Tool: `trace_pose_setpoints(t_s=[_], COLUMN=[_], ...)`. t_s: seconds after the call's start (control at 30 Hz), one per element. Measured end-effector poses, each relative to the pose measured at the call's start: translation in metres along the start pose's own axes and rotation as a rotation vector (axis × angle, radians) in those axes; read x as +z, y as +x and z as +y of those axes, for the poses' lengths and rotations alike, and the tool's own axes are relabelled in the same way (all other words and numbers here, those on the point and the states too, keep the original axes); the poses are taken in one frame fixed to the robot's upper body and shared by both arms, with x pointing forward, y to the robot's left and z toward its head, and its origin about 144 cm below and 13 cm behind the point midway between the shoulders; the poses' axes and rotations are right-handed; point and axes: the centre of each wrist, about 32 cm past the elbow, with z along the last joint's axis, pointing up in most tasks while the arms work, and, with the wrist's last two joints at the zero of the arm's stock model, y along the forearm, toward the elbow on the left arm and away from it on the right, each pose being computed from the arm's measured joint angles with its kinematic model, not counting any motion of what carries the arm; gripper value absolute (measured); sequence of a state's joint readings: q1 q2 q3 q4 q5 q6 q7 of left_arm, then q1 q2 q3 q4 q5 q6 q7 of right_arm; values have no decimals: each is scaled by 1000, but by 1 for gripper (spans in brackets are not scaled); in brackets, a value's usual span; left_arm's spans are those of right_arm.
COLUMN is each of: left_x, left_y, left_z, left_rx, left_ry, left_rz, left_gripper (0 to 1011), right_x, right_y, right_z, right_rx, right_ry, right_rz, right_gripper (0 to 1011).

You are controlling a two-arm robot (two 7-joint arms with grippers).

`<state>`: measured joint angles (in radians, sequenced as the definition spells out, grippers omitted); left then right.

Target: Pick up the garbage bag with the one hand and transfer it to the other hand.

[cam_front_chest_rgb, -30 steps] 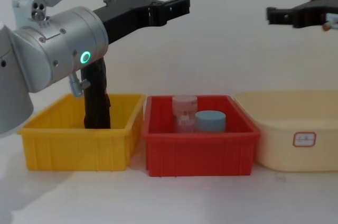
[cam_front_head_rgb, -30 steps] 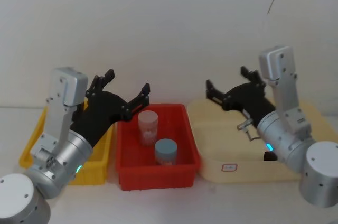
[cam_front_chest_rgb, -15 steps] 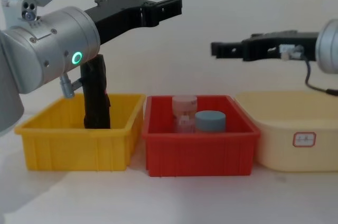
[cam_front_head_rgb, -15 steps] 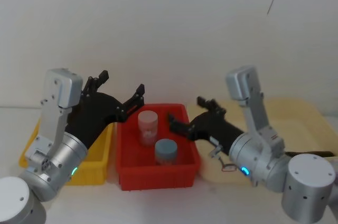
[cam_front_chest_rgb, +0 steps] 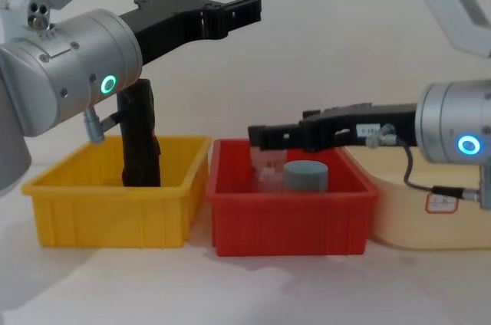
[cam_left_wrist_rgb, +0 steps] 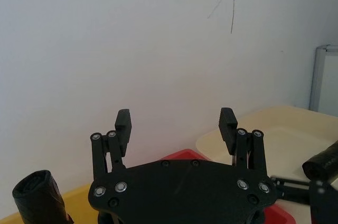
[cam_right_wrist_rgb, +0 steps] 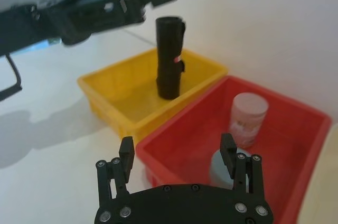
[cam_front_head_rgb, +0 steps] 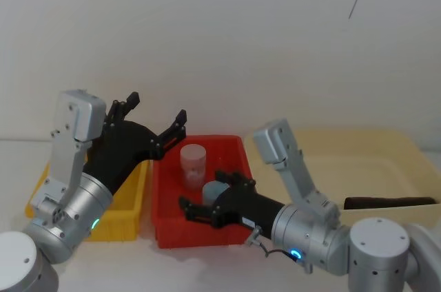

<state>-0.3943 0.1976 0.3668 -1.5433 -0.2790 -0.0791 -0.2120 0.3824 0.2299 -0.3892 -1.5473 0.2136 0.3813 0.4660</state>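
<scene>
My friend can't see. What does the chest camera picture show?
A tall black garbage bag roll stands upright in a yellow bin. The left gripper hangs open higher up, and the right gripper reaches open over the red bin, which holds two jars. A cream tub sits on the right.
</scene>
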Motion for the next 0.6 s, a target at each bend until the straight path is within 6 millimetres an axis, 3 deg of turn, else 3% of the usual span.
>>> trace_pose_setpoints(t_s=[0.6], left_x=[0], left_y=[0], left_z=[1], left_rx=[3], left_ry=[1], left_rz=[-2], left_gripper=[1001], right_x=[-16], right_y=[8], right_z=[18], right_rx=[11], right_ry=[-45], right_rz=[30], right_gripper=[1000])
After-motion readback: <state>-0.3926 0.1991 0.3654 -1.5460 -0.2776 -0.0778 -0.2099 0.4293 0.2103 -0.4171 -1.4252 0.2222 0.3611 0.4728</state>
